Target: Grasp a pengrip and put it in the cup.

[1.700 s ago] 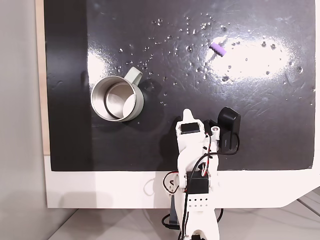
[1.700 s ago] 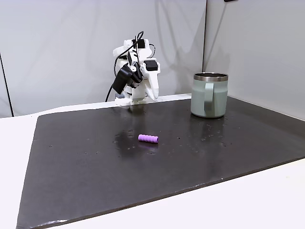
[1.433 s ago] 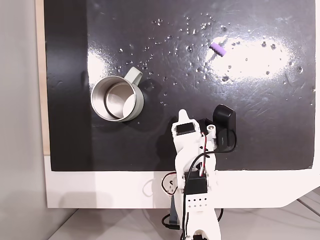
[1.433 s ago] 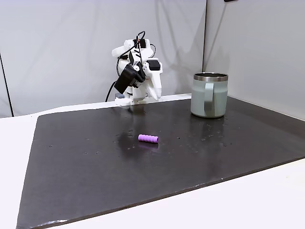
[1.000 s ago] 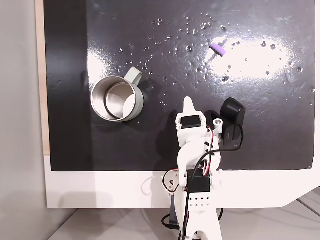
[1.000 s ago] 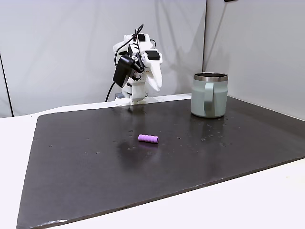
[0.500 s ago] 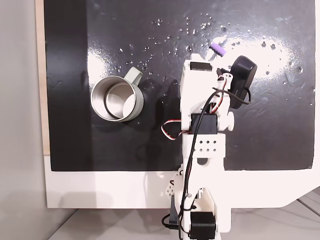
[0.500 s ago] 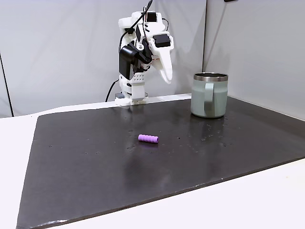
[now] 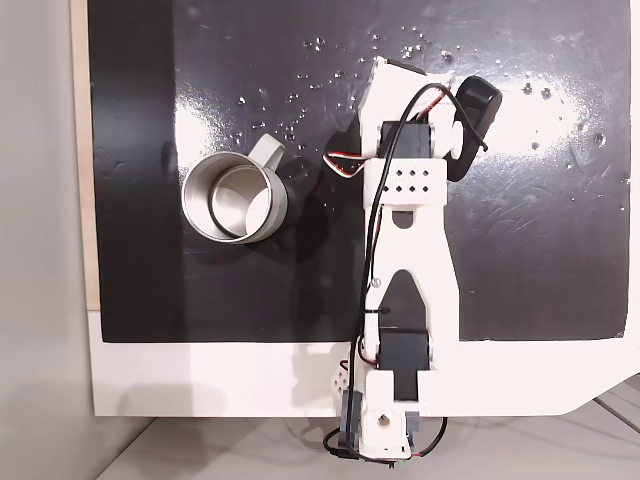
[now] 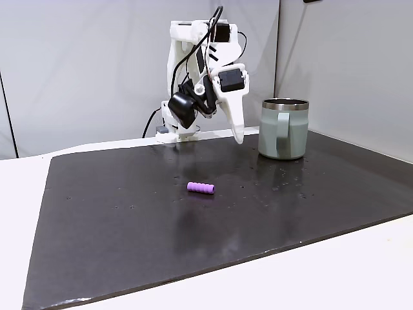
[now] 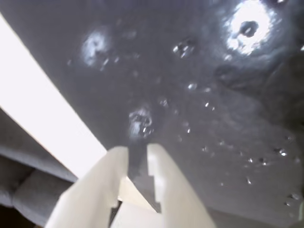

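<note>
The lilac pengrip (image 10: 201,187) lies on its side in the middle of the black mat (image 10: 116,232). The grey metal cup (image 10: 284,129) stands upright at the mat's back right, handle towards the camera; from above, the cup (image 9: 234,197) shows a shiny, bare inside. My gripper (image 10: 238,137) hangs well above the mat, pointing down, behind the pengrip and left of the cup. In the wrist view my gripper (image 11: 137,152) has its two white fingers nearly together with nothing between them. In the top fixed view the arm (image 9: 410,180) covers the pengrip.
Shiny specks and droplets (image 9: 320,45) dot the mat's far part in the top fixed view. The white table edge (image 11: 42,118) runs beside the mat in the wrist view. A grey wall stands behind the arm's base (image 10: 177,132).
The arm has unfolded from its base, risen and reached out over the mat towards the pengrip. It now hides the pengrip from above. Pengrip and cup have not moved.
</note>
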Tool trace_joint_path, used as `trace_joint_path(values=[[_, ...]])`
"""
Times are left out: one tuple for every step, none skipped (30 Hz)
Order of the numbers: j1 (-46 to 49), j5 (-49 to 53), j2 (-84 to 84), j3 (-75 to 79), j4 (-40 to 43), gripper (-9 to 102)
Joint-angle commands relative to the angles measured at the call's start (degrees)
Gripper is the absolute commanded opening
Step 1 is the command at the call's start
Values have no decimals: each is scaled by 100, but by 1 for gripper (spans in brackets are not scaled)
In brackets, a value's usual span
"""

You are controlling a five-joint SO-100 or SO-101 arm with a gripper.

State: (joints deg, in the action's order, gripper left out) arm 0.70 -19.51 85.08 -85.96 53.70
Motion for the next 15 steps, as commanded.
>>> trace_joint_path(values=[[97, -308, -211, 677, 193, 0], [123, -404, -308, 782, 255, 1], [149, -501, -413, 914, 334, 2], [176, -624, -545, 1072, 457, 4], [211, -738, -694, 1266, 624, 8], [246, -835, -853, 1494, 809, 10], [281, -932, -1002, 1723, 1011, 12], [316, -993, -1143, 1934, 1195, 13], [360, -1028, -1248, 2118, 1371, 15], [396, -1028, -1327, 2268, 1529, 15], [431, -1028, -1406, 2417, 1723, 15], [466, -1028, -1494, 2575, 1942, 15], [501, -1028, -1564, 2725, 2153, 15], [527, -1028, -1635, 2856, 2338, 15], [562, -1028, -1705, 2979, 2522, 15]])
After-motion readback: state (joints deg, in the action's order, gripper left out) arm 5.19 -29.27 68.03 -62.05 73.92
